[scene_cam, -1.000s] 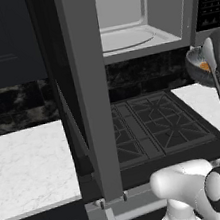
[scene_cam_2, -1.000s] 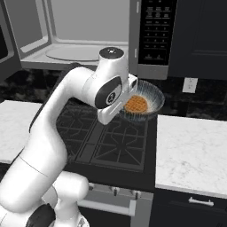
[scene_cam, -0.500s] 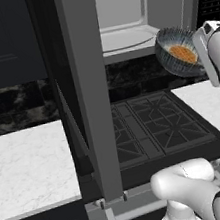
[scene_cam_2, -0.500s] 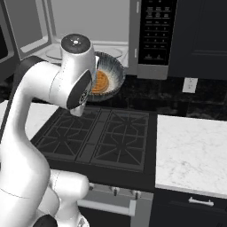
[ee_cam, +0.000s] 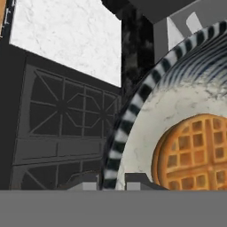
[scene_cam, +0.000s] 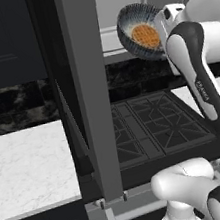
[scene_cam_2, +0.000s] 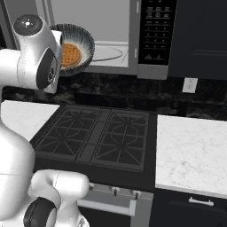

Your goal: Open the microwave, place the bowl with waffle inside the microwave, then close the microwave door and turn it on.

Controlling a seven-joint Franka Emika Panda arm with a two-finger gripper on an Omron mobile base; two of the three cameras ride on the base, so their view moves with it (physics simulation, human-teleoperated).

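The microwave (scene_cam_2: 146, 66) stands open, showing its light grey interior and round turntable (scene_cam_2: 108, 52). The microwave door (scene_cam: 88, 85) swings out toward me, seen edge-on as a tall grey slab. My gripper (ee_cam: 111, 181) is shut on the rim of the bowl (scene_cam: 137, 24) (scene_cam_2: 84, 42) (ee_cam: 146, 88). The bowl hangs tilted in the air just in front of the middle of the microwave opening, at the level of the cavity floor, its mouth turned toward the base cameras. The waffle (scene_cam: 146, 35) (scene_cam_2: 71, 54) (ee_cam: 195, 150) lies inside it.
The black gas stove (scene_cam_2: 97, 137) (scene_cam: 156, 129) lies directly below the bowl. White marble counters (scene_cam: 30, 166) (scene_cam_2: 190, 150) flank it. The black button panel (scene_cam_2: 153, 31) is right of the cavity, with dark cabinets (scene_cam_2: 199, 35) beyond. A wall outlet (scene_cam_2: 189, 85) sits on the dark backsplash.
The arm has carried the bowl up and to the left, from beside the stove's right side to the front of the open microwave cavity. The door has stayed open.
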